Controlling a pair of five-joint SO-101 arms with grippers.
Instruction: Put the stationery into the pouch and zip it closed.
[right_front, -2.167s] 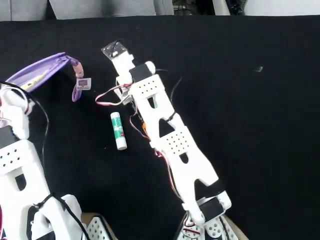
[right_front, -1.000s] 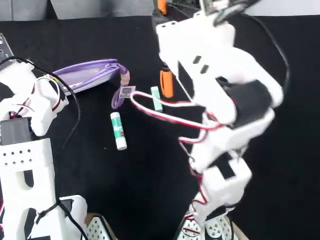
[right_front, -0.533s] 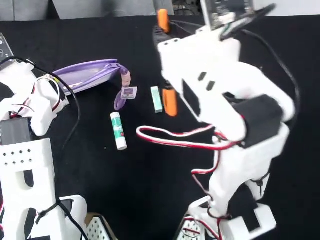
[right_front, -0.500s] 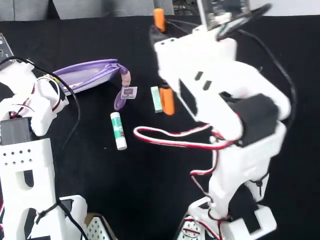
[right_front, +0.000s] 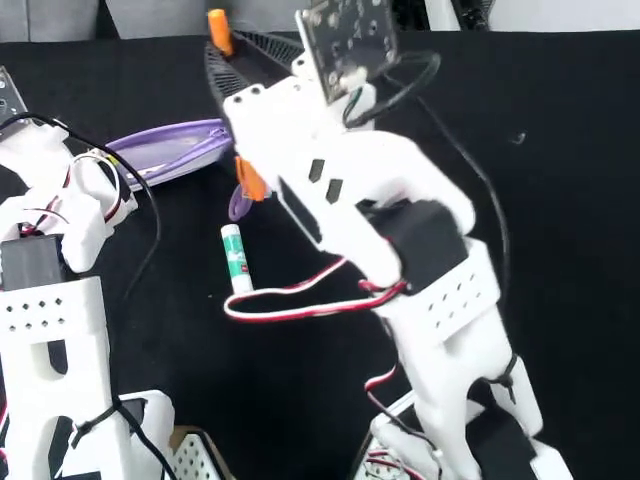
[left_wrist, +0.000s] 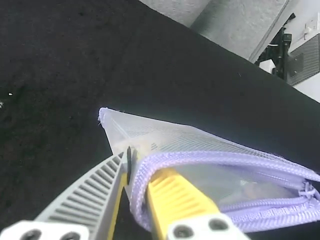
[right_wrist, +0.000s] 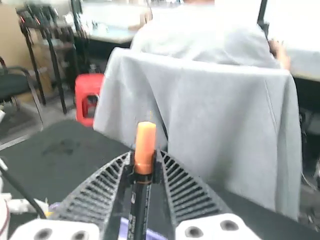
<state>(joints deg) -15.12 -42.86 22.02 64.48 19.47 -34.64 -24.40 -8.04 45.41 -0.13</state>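
Note:
The purple mesh pouch (right_front: 175, 143) lies at the table's left rear, its zip edge agape (left_wrist: 210, 157). My left gripper (right_front: 110, 165) is shut on the pouch's end, with the purple edge pinched between its grey and yellow fingers (left_wrist: 170, 195). Raised above the table, my right gripper (right_front: 235, 60) is shut on an orange marker (right_wrist: 144, 141). The marker's cap (right_front: 218, 18) points up and its lower end (right_front: 250, 180) hangs just right of the pouch. A white and green glue stick (right_front: 237, 262) lies on the cloth in front of the pouch.
The pouch's purple strap (right_front: 237, 205) trails toward the glue stick. The right arm's white body (right_front: 400, 240) and its red and white cables (right_front: 300, 300) loom over the table's middle. The left arm's base (right_front: 50, 330) stands at the front left. Black cloth (right_front: 560, 200) covers the table.
The right arm has risen, and holds the orange marker high beside the pouch. It now covers the spot where a small green piece lay. The left arm has moved a little to the right.

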